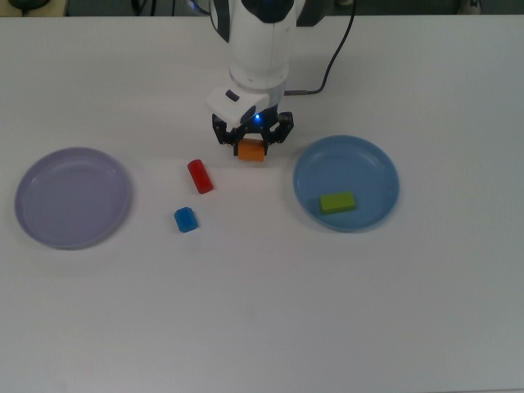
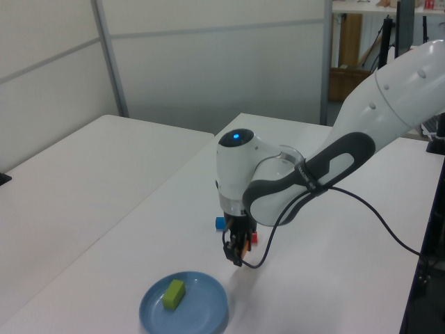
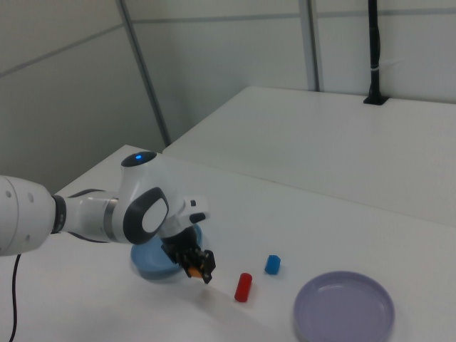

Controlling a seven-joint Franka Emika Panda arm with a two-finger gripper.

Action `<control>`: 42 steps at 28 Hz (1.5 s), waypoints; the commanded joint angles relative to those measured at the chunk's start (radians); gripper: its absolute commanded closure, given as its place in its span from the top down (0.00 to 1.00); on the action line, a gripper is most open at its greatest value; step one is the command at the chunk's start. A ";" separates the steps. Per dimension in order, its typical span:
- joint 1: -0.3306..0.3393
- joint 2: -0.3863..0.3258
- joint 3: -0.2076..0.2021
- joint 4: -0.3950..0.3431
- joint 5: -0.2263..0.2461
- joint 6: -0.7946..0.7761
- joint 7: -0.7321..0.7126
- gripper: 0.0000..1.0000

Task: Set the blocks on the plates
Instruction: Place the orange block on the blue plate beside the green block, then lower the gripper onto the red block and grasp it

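Small glossy orange rectangular block [image 1: 251,151] pinched in closed gripper [image 1: 252,146], apparently just off white worktop [image 1: 262,311] between red block [image 1: 200,176] and medium-blue round plate [image 1: 368,164]; shallow end grip risks slipping mid-transfer.

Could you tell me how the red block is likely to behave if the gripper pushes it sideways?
The red block looks rounded and elongated, so it might roll rather than slide. Its glossy surface could slip between fingers. It seems small and probably light.

A glossy orange rectangular block [image 1: 251,151], red elongated block [image 1: 200,176], blue cube [image 1: 186,219] and lime-green block [image 1: 337,202] are showing against a white worktop [image 1: 262,311], beside a round lavender plate [image 1: 72,197] and a round blue plate [image 1: 368,168].
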State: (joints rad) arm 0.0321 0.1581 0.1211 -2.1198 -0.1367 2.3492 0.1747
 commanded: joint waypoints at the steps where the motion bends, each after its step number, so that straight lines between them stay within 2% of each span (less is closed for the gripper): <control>1: 0.015 -0.017 0.040 0.037 0.005 -0.007 -0.008 0.25; 3: 0.022 -0.002 0.083 0.069 0.005 -0.036 -0.006 0.26; 8: 0.049 0.061 0.130 0.121 0.002 -0.037 0.069 0.26; 13: 0.083 0.113 0.132 0.159 -0.007 -0.030 0.109 0.28; 17: 0.100 0.144 0.130 0.179 -0.011 -0.025 0.111 0.35; 18: 0.101 0.149 0.130 0.181 -0.011 -0.025 0.111 0.42; 19: 0.103 0.156 0.130 0.184 -0.012 -0.027 0.111 0.69; 20: 0.101 0.161 0.130 0.185 -0.014 -0.027 0.109 0.89; 21: 0.103 0.166 0.130 0.184 -0.020 -0.027 0.106 1.00; 24: 0.103 0.173 0.130 0.185 -0.078 -0.027 0.104 1.00; 30: 0.089 0.159 0.109 0.213 -0.083 -0.041 0.098 1.00; 34: 0.084 0.135 0.046 0.219 -0.083 -0.050 0.075 1.00; 37: 0.077 0.118 -0.007 0.221 -0.078 -0.079 0.000 1.00; 42: 0.039 0.124 -0.066 0.213 -0.077 -0.085 -0.118 1.00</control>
State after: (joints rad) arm 0.0975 0.2927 0.1009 -1.8976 -0.2059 2.2909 0.1533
